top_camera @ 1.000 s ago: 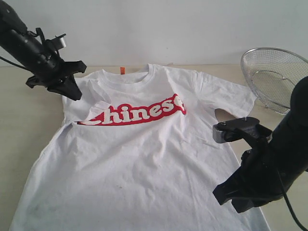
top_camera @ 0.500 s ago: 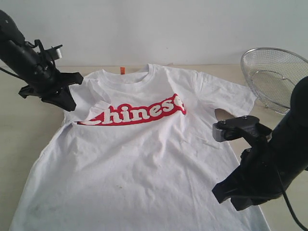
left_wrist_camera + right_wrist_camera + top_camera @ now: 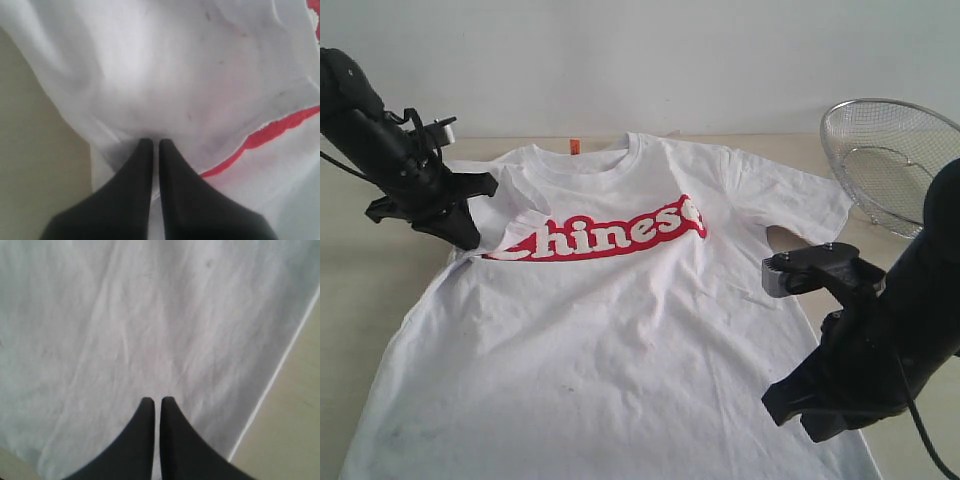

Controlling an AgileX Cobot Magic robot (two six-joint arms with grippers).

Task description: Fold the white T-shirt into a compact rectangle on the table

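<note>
My left pincer [image 3: 463,235] has come down and a bit nearer in the last second, from up by the shoulder to the left end of the red banner [image 3: 600,232]. It is pinched shut, and the cloth bunches at its tips, so I think it has hold of the shirt [image 3: 620,330] there. My right pincer [image 3: 780,405] has not moved. It is shut too and hangs over the near right side, holding nothing I can see. The shirt lies spread out on the counter [image 3: 370,270], so I think the folding has only just begun. The cloth is soft, thin and wrinkly with small grey specks. The counter is flat and smooth. A round wire basket [image 3: 890,150] sits far right.
</note>
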